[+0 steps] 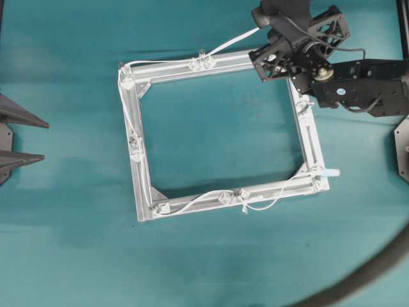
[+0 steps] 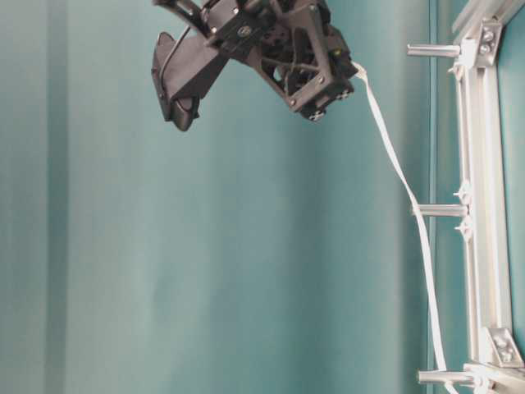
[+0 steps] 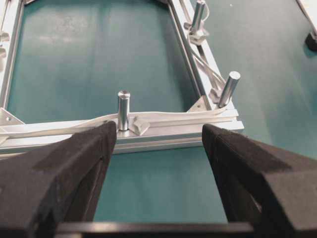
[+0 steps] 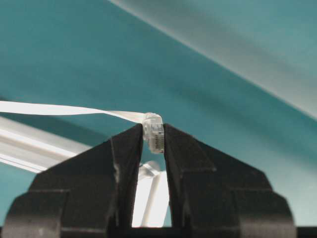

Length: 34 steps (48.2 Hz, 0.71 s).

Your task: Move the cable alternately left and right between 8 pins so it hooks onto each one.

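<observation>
The cable [image 1: 167, 62] is a thin flat white cord. It lies along the top, left and bottom bars of the square silver frame [image 1: 310, 137], passing pins [image 1: 193, 64] on each. My right gripper [image 4: 153, 130] is shut on the clear plug [image 4: 154, 134] at the cable's end. It holds the plug above the frame's top right corner, and the cable [image 2: 410, 197] slopes down from it toward the pins [image 2: 439, 210]. My left gripper [image 3: 158, 134] is open and empty, just outside the frame's left bar, facing a pin [image 3: 123, 109] with the cable [image 3: 168, 118] beside it.
The teal table surface [image 1: 217, 134] lies around and inside the frame. A thick dark grey hose [image 1: 364, 278] curves across the bottom right corner. The right arm's black body [image 1: 358, 83] hangs over the frame's right bar. A dark fixture [image 1: 402, 147] sits at the right edge.
</observation>
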{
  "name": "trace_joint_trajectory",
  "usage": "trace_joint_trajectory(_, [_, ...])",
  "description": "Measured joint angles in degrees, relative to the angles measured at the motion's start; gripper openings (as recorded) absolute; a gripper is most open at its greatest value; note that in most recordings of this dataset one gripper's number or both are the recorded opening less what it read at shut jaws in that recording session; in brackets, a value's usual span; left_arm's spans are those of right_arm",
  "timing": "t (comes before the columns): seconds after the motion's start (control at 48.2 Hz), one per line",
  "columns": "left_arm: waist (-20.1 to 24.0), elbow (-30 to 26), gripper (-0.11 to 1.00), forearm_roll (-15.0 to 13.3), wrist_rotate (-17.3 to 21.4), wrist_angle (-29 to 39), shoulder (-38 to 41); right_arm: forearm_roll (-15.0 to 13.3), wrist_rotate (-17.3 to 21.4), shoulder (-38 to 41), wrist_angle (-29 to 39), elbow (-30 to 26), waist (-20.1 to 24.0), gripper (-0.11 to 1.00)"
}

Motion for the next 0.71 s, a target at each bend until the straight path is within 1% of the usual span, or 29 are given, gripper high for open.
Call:
trace_joint_trajectory(0.228, [0.0, -0.1, 0.73, 0.0, 0.0, 0.0, 0.0, -1.6, 0.1, -0.4, 1.3, 4.0, -0.6, 0.17])
trace_joint_trajectory(0.456, [0.1, 0.0, 0.73, 0.0, 0.0, 0.0, 0.0, -4.9, 0.0, -0.8, 1.0, 6.1, -1.2, 0.17])
trace_joint_trajectory(0.602, [0.0, 0.0, 0.73, 0.0, 0.0, 0.0, 0.0, -7.8, 0.1, -0.9, -1.2, 8.5, -1.6, 0.17])
trace_joint_trajectory(0.705, [0.1, -0.1, 0.73, 0.0, 0.0, 0.0, 0.0, -8.6, 0.2, -0.8, -4.8, 10.5, -2.0, 0.17])
